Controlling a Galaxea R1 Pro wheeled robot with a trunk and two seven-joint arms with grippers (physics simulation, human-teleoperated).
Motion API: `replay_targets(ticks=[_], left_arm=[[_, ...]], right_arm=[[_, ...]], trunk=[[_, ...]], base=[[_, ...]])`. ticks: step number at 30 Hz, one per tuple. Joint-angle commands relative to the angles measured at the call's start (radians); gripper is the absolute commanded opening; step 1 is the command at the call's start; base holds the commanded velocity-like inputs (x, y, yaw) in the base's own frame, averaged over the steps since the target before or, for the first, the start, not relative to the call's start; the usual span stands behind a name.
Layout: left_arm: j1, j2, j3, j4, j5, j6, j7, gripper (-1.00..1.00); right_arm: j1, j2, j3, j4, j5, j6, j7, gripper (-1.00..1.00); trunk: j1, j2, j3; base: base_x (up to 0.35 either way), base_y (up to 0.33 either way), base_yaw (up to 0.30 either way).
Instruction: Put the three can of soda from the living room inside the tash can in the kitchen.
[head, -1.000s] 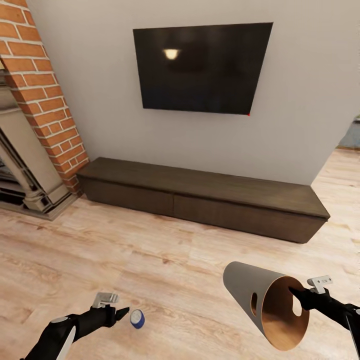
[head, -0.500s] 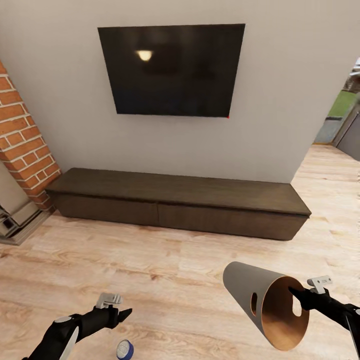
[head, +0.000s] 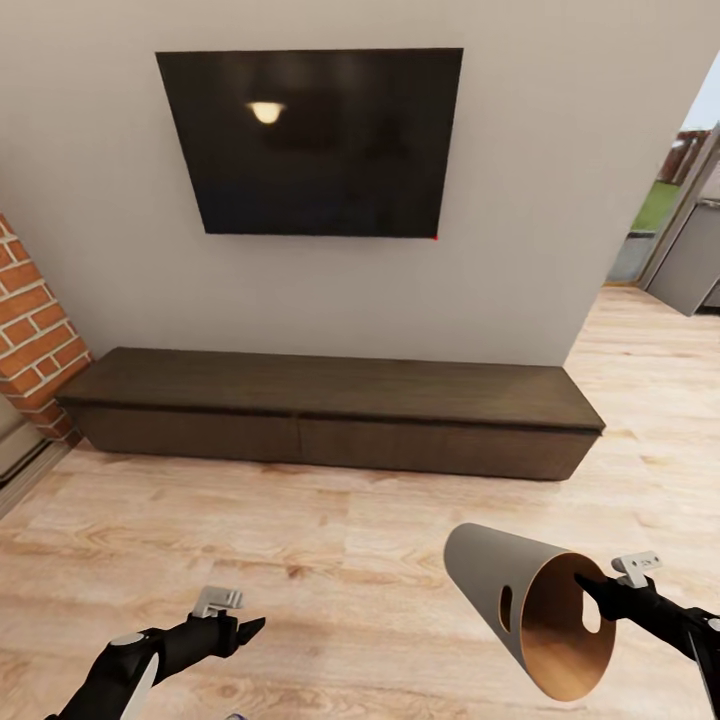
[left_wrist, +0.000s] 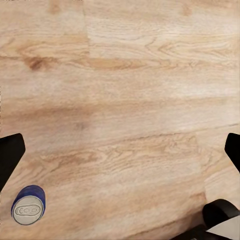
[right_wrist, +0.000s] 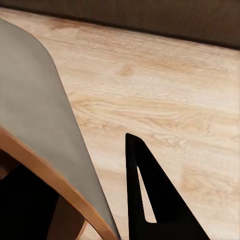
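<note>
Right gripper (head: 592, 590) grips tash can (head: 520, 610) sideways.

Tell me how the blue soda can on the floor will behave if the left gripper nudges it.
The blue soda can looks to be upright on smooth wood floor, so it would probably slide or tip. Once tipped, its round body would likely roll. It seems small and light.

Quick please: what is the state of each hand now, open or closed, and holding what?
Left hand: open and empty; the blue soda can lies on the floor.
Right hand: closed on the trash can rim.
</note>
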Motion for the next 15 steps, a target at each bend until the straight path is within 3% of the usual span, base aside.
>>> replay_targets(ticks=[1, 15], left_arm=[[0.000, 0.000, 0.000, 0.000, 0.000, 0.000, 0.000, 1.00], [0.000, -0.003, 0.000, 0.000, -0.001, 0.002, 0.001, 1.00]], right_arm=[[-0.001, 0.002, -0.001, -0.001, -0.007, 0.002, 0.005, -1.00], [-0.001, 0.018, 0.002, -0.002, -0.006, 0.003, 0.002, -1.00]], trunk=[[0.000, 0.000, 0.000], [0.000, 0.000, -0.003]], base=[[0.118, 0.064, -0.006], [0.029, 0.018, -0.001]])
